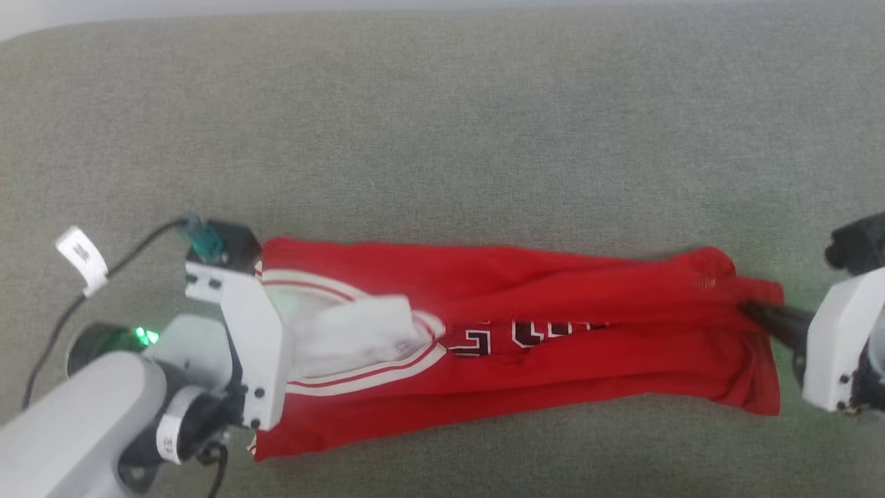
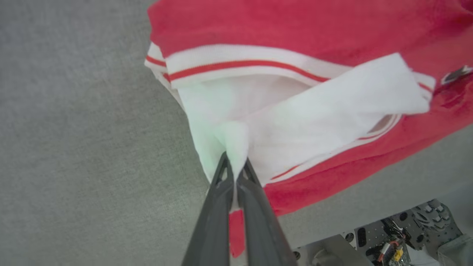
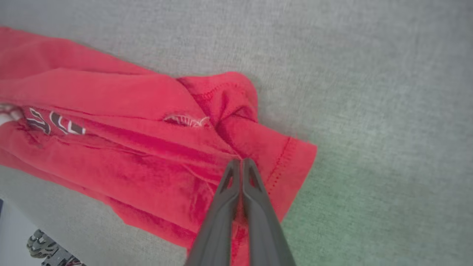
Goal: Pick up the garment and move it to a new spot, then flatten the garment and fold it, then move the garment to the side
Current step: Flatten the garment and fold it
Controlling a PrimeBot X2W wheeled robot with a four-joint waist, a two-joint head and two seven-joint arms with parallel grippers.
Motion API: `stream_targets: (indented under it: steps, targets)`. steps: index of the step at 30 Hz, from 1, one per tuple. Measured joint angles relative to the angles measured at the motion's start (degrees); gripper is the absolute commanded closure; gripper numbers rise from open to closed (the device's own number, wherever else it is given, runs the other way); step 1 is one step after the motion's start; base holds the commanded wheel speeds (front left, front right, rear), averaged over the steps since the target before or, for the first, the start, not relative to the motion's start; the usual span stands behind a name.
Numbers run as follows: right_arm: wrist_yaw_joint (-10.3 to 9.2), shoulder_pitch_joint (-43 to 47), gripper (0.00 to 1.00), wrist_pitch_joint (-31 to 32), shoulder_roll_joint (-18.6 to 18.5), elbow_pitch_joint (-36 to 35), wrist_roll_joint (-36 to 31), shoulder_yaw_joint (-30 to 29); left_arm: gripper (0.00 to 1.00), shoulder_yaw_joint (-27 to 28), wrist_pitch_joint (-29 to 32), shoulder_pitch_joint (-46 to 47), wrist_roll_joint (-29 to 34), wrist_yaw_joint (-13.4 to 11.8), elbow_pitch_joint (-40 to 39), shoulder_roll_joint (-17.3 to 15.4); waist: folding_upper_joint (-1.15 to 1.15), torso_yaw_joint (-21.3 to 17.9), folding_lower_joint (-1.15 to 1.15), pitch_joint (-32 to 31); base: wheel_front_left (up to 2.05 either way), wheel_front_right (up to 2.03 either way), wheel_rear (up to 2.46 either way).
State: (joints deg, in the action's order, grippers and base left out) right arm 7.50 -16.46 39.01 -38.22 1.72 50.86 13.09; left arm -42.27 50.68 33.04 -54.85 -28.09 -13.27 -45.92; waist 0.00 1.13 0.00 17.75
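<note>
**Clamped at both ends, drawn out long**

Pinched shut with the left fingers (image 2: pixel 218 207) on a tuft of white lining at the neck opening, lower middle of the left wrist view. No gap at the tips, only cloth bunching up out of them.

Shut likewise with the right fingers (image 3: pixel 225 207) on the red hem at the opposite end, lower middle of the right wrist view, just inside the stitched edge.

Gripped at these two far ends, most likely, to draw the garment (image 1: pixel 553 283) taut and pull out its creases.

Stretched as a long red band across the middle of the head view, from centre left to centre right, held at both ends a little above the grey bench (image 1: pixel 442 124).

Not yet flat: gathered lengthwise into folds running end to end, lettering half swallowed in a crease, a flap of white fabric flopped over the striped trim at the left.

Judged to be the flattening step, with folding and moving aside yet to come.

Worth watching for the thin tuft of lining slipping free under more pull.
</note>
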Motion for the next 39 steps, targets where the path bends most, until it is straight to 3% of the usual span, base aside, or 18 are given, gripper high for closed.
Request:
stream_targets:
  steps: [3,4,5,6,7,8,14,24,30,39]
  targets:
    - [-0.01,0.98,1.0,0.96,1.93,1.64,-0.36,-0.14,1.0,-0.15,-1.23,-2.1,-1.6,0.55,2.01,1.03,0.0,0.12,0.0,-0.43,0.0,0.0,0.0]
    - [-0.01,0.98,1.0,1.0,2.31,2.25,-0.86,0.0,0.67,-0.32,-2.46,-2.41,-1.45,1.56,2.78,1.4,0.0,0.16,0.0,-0.59,0.0,0.0,0.0]
    - [-0.01,0.96,0.82,0.99,2.79,2.72,-0.94,-0.08,0.61,-0.02,-3.49,-2.5,-1.62,1.76,3.88,1.94,0.0,0.2,0.0,-0.76,0.0,0.0,0.0]
    - [-0.01,0.92,0.09,0.8,3.2,3.36,-1.35,-0.04,0.54,0.11,-4.16,-2.51,-1.85,2.45,5.1,2.52,0.0,0.26,0.0,-0.94,0.0,0.0,0.0]
    - [-0.01,0.86,0.0,0.77,3.66,3.94,-1.98,0.11,0.17,0.0,-5.02,-2.59,-1.8,3.52,6.1,2.78,0.0,0.3,0.0,-1.2,0.0,0.0,0.0]
    - [-0.01,0.85,0.0,0.78,4.14,4.32,-2.08,0.24,0.0,0.21,-6.28,-2.81,-1.82,4.14,7.21,3.2,0.0,0.32,0.0,-1.48,0.0,0.0,0.0]
    - [-0.01,0.88,0.0,0.89,5.81,4.66,-2.74,-0.24,0.0,2.46,-12.73,-4.7,-2.68,7.12,10.9,4.66,0.0,0.36,0.0,-3.62,0.0,0.0,0.0]
    - [-0.01,4.81,0.0,0.37,7.21,2.89,-3.66,-5.87,0.0,7.11,-30.55,-10.84,-0.87,11.09,11.07,4.54,0.0,0.46,0.0,-6.87,0.0,0.0,0.0]
    - [-0.01,6.11,0.0,1.22,8.42,4.28,-5.19,-10.55,0.0,9.66,-42.11,-15.56,1.87,11.8,11.02,4.33,0.0,1.26,0.0,-7.67,0.0,0.0,0.0]
    - [-0.01,5.45,0.0,4.36,9.35,9.15,-5.6,-13.4,0.0,13.22,-56.7,-22.12,2.68,12.13,12.72,6.92,0.0,4.14,0.0,-7.08,0.0,0.0,0.0]
